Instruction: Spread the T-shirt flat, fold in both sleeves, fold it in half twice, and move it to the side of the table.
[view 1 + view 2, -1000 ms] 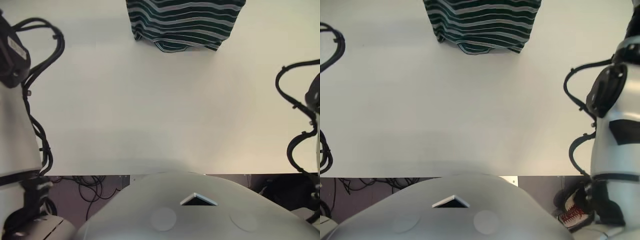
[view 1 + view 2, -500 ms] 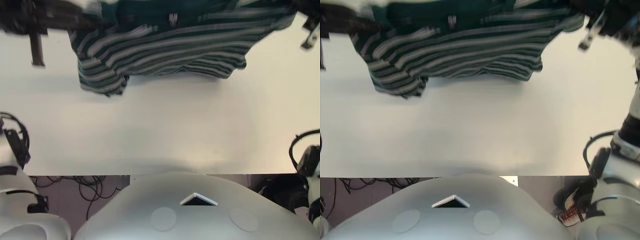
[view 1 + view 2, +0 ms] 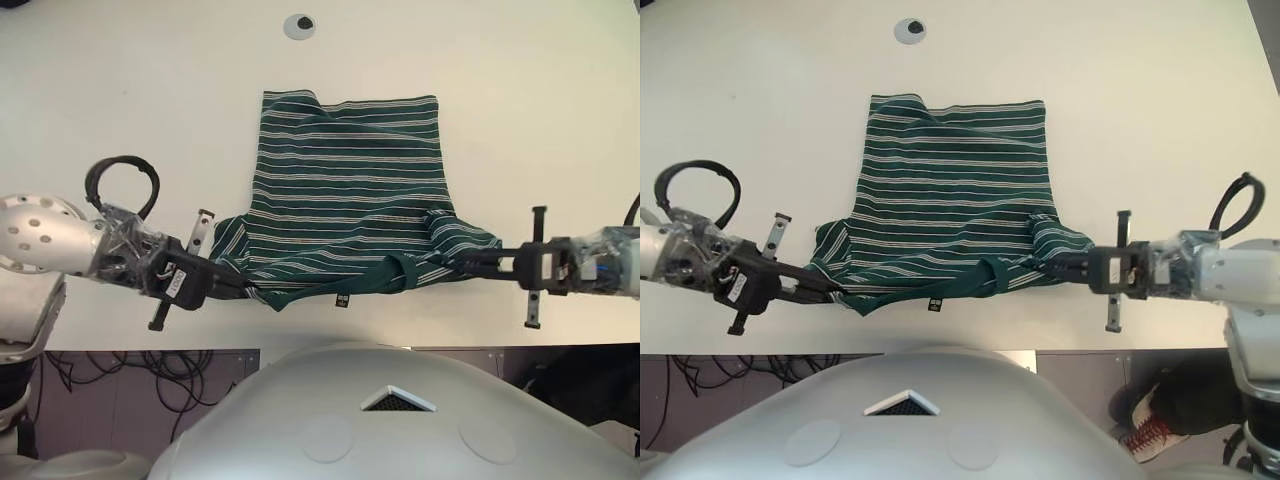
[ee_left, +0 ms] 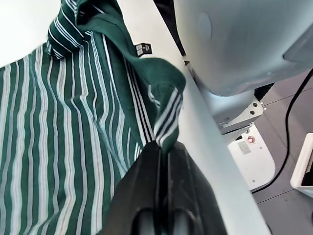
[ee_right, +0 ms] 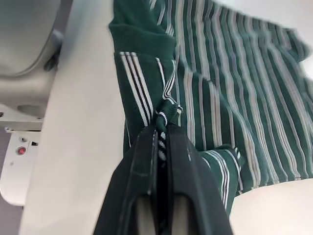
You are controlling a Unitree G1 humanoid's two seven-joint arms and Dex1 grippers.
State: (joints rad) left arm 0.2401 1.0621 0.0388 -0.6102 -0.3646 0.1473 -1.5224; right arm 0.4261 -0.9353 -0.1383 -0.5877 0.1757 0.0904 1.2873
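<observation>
Green T-shirt [image 3: 345, 190], near edge held by left tool [image 3: 243, 289], right tool [image 3: 462, 263].

This looks like a robotics lab or office workroom. The plain white counter [image 3: 120, 120] has a round cable grommet [image 3: 299, 26] set into its far side, and loose black cables [image 3: 172, 368] lie tangled on the dark floor [image 3: 125, 405] below its near edge.

Wide table [image 3: 120, 110] flanks the T-shirt [image 3: 350, 190]; a round port [image 3: 299, 26] sits beyond.
</observation>
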